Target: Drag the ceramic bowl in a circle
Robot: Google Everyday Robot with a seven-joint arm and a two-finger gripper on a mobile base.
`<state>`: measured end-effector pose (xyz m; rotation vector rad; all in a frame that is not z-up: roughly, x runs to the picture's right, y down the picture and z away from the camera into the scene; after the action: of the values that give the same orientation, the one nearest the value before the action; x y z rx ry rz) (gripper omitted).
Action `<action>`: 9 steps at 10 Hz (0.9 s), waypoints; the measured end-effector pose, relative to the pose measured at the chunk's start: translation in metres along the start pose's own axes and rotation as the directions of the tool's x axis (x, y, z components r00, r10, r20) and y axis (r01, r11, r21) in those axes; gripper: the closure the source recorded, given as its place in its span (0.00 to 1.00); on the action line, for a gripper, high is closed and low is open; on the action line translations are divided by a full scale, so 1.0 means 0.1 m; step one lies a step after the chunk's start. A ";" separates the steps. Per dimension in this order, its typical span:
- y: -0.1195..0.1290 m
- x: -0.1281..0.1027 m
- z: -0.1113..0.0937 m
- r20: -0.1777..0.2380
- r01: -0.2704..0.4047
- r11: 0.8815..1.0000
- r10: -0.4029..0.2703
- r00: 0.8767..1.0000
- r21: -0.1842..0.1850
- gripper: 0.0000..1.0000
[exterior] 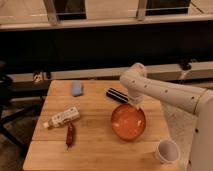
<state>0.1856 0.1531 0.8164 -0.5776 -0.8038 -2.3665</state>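
The ceramic bowl, wide, shallow and glossy orange-red, sits on the wooden table right of centre. My white arm reaches in from the right and bends down over the bowl's far rim. The gripper is at that far rim, at or just inside its edge.
A small white cup stands at the table's front right corner. A dark flat object lies just behind the bowl. A blue sponge is at the back left, a white bottle and a red-brown packet lie left.
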 end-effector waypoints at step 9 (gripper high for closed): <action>-0.96 0.19 0.00 -0.034 0.165 0.982 -0.163 0.986 0.092 1.00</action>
<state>0.1104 0.2093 0.7872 -0.4550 -0.9796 -2.4626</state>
